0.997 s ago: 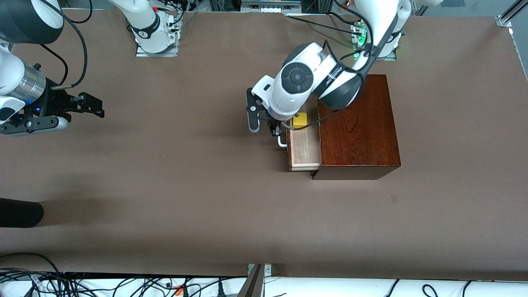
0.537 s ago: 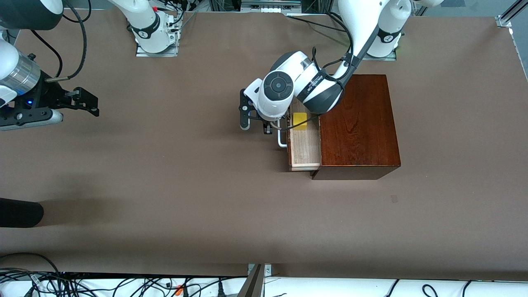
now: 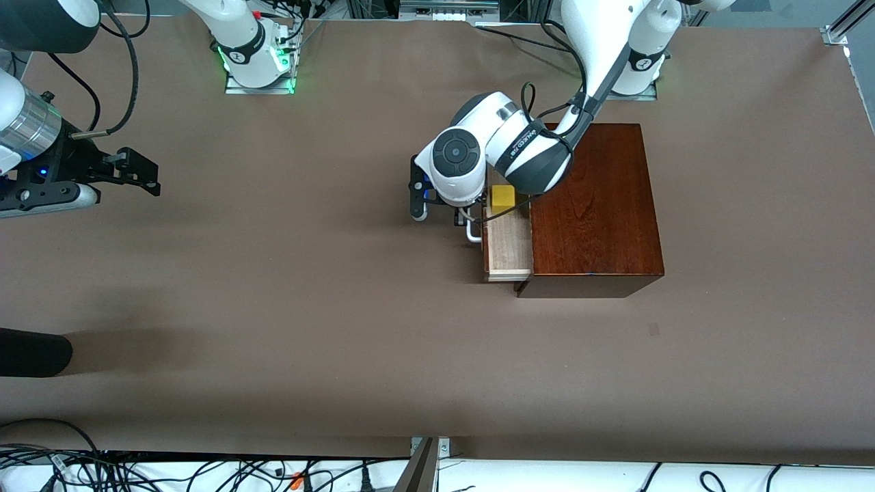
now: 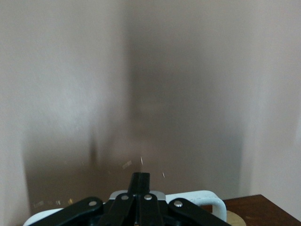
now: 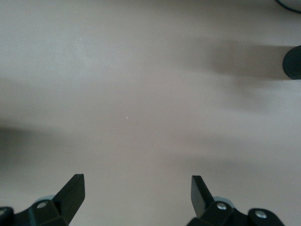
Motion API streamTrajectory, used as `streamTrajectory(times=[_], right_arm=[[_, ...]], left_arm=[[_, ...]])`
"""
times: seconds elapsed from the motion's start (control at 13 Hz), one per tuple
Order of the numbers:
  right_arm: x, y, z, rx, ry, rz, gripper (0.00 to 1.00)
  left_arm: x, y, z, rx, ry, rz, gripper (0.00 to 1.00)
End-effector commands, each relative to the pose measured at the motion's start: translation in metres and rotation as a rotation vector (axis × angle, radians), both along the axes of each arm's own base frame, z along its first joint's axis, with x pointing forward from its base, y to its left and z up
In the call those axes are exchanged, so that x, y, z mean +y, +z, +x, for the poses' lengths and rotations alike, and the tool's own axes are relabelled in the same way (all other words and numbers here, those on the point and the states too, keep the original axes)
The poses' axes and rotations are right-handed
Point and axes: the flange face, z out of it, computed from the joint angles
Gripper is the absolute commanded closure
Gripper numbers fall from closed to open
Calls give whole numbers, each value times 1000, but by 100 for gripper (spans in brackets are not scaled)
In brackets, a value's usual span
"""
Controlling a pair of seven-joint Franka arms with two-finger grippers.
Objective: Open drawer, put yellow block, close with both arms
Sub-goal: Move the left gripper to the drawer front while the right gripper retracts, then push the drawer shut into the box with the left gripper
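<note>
The drawer [image 3: 508,247] of the dark reddish-brown wooden box [image 3: 595,205] stands partly open, with its light wood lining showing. The yellow block [image 3: 503,198] lies inside it, at the end farther from the front camera. My left gripper [image 3: 458,216] is shut with nothing in it, right at the drawer's white handle [image 3: 472,233]. In the left wrist view its fingertips [image 4: 140,181] press together just above the handle [image 4: 207,198]. My right gripper [image 3: 139,174] hangs open over bare table at the right arm's end; its fingers [image 5: 75,188] stand wide apart.
The left arm's wrist and cable cover part of the drawer and a corner of the box. A black rounded object [image 3: 34,352] lies at the table's edge at the right arm's end, also in the right wrist view [image 5: 292,63]. Brown table surface surrounds the box.
The left arm has lowered and shifted toward the box; the drawer has slid a little way in, carrying the block. The right gripper has drifted slightly outward.
</note>
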Motion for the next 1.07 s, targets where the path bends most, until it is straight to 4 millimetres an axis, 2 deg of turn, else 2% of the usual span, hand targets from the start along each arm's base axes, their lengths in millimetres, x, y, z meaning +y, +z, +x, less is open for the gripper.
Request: streamTrajectory(times=[0.0, 0.31, 0.77, 1.0], right_arm=[[1, 5, 2, -6, -19, 17, 0], [1, 5, 2, -8, -19, 17, 0], [0, 6, 1, -6, -19, 17, 0], [0, 6, 1, -6, -19, 17, 0]], left_arm=[[28, -3, 10, 39, -8, 100, 100], [54, -4, 25, 47, 28, 140, 100], [78, 2, 37, 69, 63, 157, 100], [74, 11, 37, 56, 62, 139, 100]])
